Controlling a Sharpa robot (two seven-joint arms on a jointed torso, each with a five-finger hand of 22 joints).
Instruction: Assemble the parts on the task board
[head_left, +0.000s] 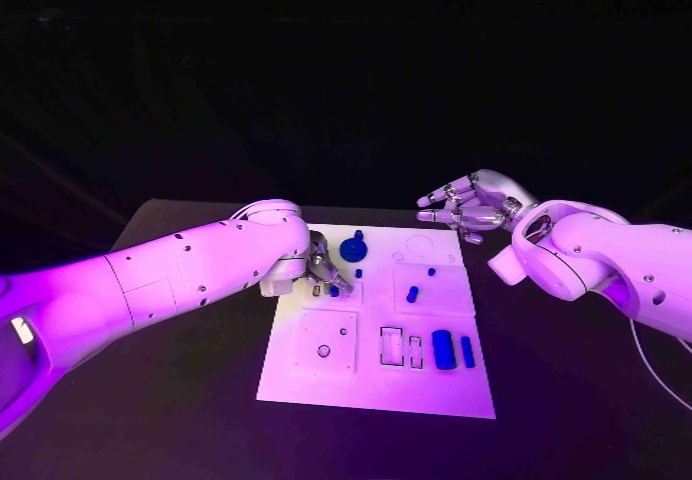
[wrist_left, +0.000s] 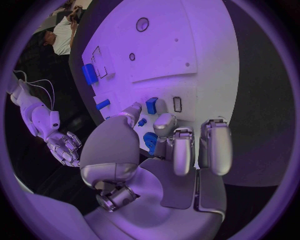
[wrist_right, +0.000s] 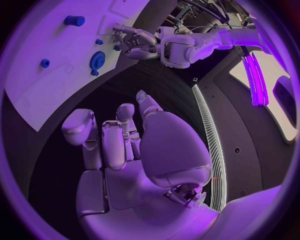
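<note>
Left hand (head_left: 320, 268) over task board (head_left: 378, 385) left edge, right hand (head_left: 469, 207) beyond far edge

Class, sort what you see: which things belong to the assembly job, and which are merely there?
Job: white flat task board; small blue parts, such as the blue gear-shaped piece and blue cylinder; left hand over the board.
Merely there: black table; right hand, holding nothing.

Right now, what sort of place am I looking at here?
Probably a robotics lab or demo stand. A white task board with small blue parts lies on a black table, dark drapes hang behind, and two white robot arms reach in, the left hand at the board, the right hand raised.
</note>
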